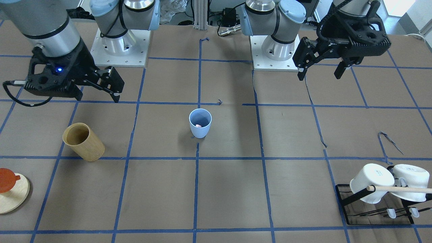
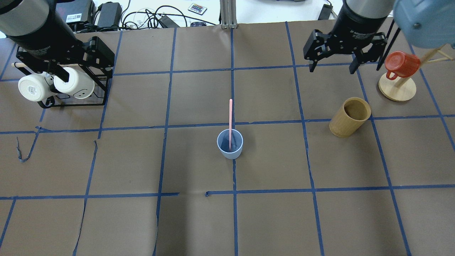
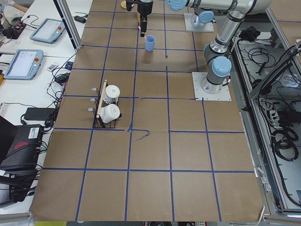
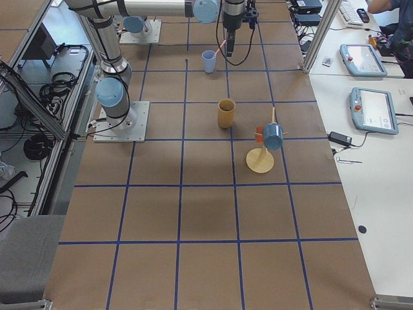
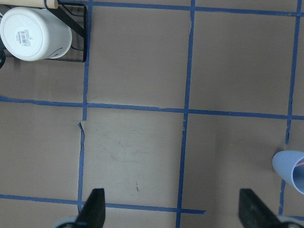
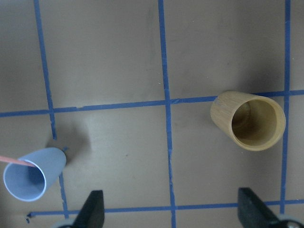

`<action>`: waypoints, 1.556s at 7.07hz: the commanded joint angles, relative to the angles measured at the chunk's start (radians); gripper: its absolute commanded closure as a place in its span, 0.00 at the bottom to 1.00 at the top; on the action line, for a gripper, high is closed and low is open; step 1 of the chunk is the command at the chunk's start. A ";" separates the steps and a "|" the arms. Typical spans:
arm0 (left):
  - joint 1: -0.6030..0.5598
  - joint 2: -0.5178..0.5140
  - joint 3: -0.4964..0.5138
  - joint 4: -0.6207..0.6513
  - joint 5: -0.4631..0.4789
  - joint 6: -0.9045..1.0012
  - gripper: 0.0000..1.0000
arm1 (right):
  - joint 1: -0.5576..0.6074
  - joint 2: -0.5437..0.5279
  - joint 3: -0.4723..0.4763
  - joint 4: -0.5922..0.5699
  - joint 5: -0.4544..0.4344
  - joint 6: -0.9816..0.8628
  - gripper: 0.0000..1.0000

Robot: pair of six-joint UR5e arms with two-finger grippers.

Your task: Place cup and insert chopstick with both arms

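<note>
The light blue cup (image 2: 230, 144) stands upright near the middle of the table; it also shows in the front view (image 1: 200, 123) and at the edge of both wrist views (image 5: 290, 168) (image 6: 33, 173). The thin pale pink chopstick (image 2: 230, 119) stands inside the cup and leans on its rim. My left gripper (image 2: 83, 71) (image 1: 320, 72) is open and empty, raised between the mug rack and the cup, far from the cup. My right gripper (image 2: 332, 67) (image 1: 98, 94) is open and empty, raised beyond the tan cylinder.
A tan wooden cylinder (image 2: 349, 117) (image 6: 249, 121) stands on the right side. A black rack with two white mugs (image 2: 53, 85) (image 1: 388, 184) and a wooden dowel (image 1: 401, 189) is on the left side. A red mug (image 2: 401, 64) hangs on a wooden stand at far right.
</note>
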 commanded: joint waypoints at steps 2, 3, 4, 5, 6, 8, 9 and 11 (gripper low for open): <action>0.007 -0.007 0.001 0.004 0.000 -0.002 0.00 | -0.046 -0.115 0.072 0.075 -0.006 -0.108 0.00; 0.006 -0.007 0.009 0.004 0.000 -0.002 0.00 | -0.046 -0.138 0.100 0.071 -0.007 -0.036 0.00; 0.006 -0.007 0.009 0.004 -0.002 -0.002 0.00 | -0.043 -0.147 0.105 0.075 -0.006 -0.033 0.00; 0.006 -0.008 0.010 0.004 -0.002 -0.002 0.00 | -0.043 -0.161 0.106 0.075 -0.013 -0.037 0.00; 0.006 -0.008 0.010 0.004 -0.002 -0.002 0.00 | -0.039 -0.170 0.116 0.077 -0.033 -0.039 0.00; 0.006 -0.010 0.003 0.005 0.000 -0.003 0.00 | -0.008 -0.169 0.120 0.075 -0.059 -0.024 0.00; 0.007 -0.010 0.004 0.012 0.000 -0.002 0.00 | -0.003 -0.169 0.119 0.075 -0.059 -0.022 0.00; 0.007 -0.010 0.001 0.015 0.000 -0.002 0.00 | -0.003 -0.169 0.117 0.074 -0.053 -0.023 0.00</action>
